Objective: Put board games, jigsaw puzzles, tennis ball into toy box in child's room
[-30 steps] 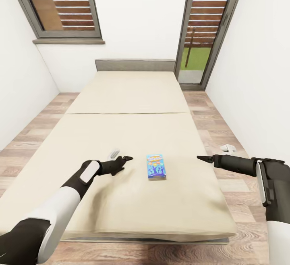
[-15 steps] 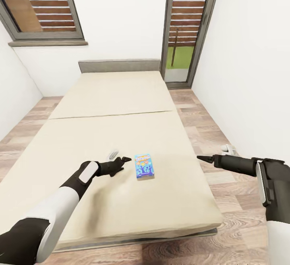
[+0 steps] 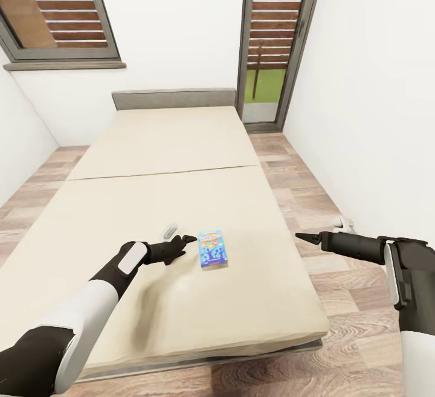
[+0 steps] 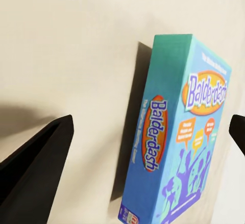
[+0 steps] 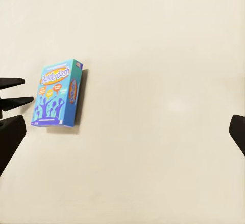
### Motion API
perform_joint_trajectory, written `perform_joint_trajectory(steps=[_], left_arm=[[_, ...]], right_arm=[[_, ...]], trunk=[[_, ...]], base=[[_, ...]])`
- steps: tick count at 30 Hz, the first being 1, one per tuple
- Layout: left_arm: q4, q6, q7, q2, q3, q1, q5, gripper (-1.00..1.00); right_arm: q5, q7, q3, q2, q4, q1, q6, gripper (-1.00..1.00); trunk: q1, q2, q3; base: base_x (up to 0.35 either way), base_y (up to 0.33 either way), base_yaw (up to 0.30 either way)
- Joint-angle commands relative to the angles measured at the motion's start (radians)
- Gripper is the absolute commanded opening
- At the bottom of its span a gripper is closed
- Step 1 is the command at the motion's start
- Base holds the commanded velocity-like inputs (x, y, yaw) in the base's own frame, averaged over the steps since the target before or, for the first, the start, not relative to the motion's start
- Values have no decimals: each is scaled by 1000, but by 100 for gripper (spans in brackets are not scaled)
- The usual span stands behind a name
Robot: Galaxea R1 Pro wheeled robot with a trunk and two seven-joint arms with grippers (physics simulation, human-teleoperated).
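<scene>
Left gripper (image 3: 192, 239), fingers spread, empty, just beside blue Balderdash box (image 3: 212, 249) lying flat on bed (image 3: 181, 161).

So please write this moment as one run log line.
left gripper: open, beside blue board game | right gripper: open, empty | game: flat on bed, ungrasped

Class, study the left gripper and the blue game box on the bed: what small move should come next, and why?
Probably ease the left gripper forward so its open fingers straddle the blue Balderdash box. The box lies flat on the bed, just beyond the fingertips, not yet between them.
</scene>
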Motion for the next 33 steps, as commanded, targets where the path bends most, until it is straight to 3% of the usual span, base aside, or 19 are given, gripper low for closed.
perform_joint_trajectory(steps=[1, 33], left_arm=[[0, 1, -3, 1, -6, 0, -7, 100], [-1, -25, -13, 18, -5, 7, -5, 100]], right_arm=[[10, 11, -1, 0, -1, -1, 5, 100], [10, 11, -2, 0, -15, -1, 5, 100]], trunk=[[0, 0, -1], [0, 0, -1]], base=[[0, 0, -15], [0, 0, -3]])
